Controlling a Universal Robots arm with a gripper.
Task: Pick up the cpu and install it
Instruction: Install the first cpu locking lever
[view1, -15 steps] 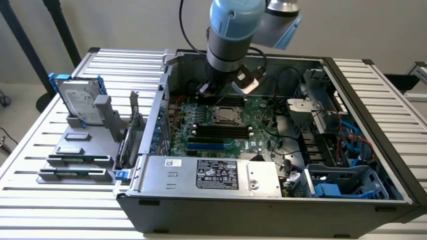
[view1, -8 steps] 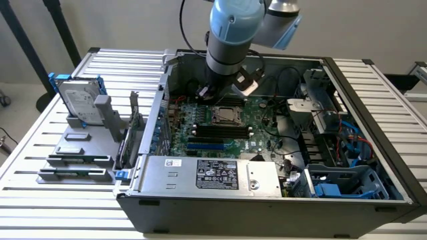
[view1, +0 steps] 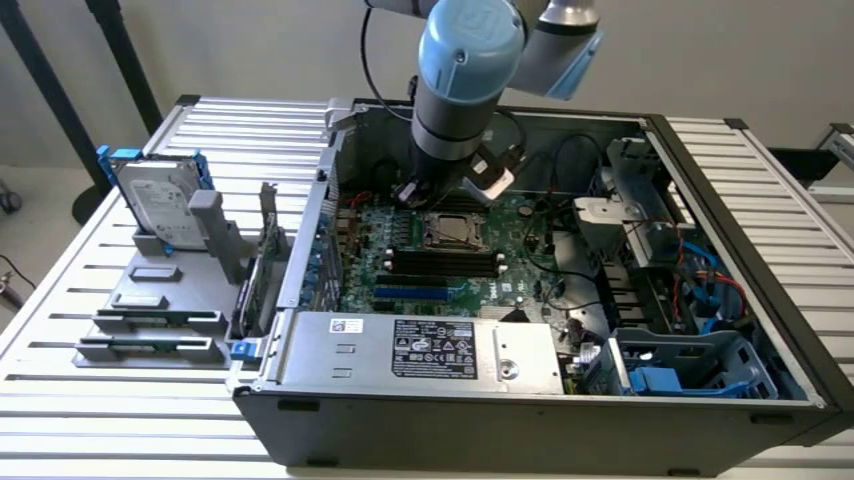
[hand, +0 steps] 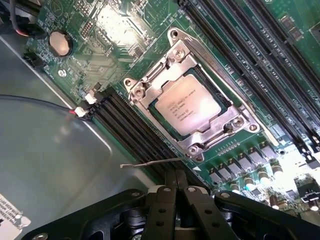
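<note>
The cpu (hand: 187, 105) is a flat silver square with fine print on top. It lies flat in the socket on the green motherboard (hand: 115, 30), and the metal socket frame (hand: 150, 90) surrounds it. My gripper (hand: 176, 176) is shut, the two black fingers pressed together with nothing between them. It hovers above the board, a short way off one side of the socket and apart from the chip. A thin grey wire lever (hand: 150, 162) lies just past the fingertips. In the exterior view the gripper (view1: 416, 193) hangs inside the open computer case, just beyond the cpu (view1: 447, 232).
Black memory slots (hand: 125, 125) run along both sides of the socket. The case holds a silver power supply (view1: 427, 350), drive cages and cables (view1: 667, 250). At the exterior view's left, a hard drive with a blue bracket (view1: 158, 205) and grey blocks (view1: 147, 320) stand on the slatted table.
</note>
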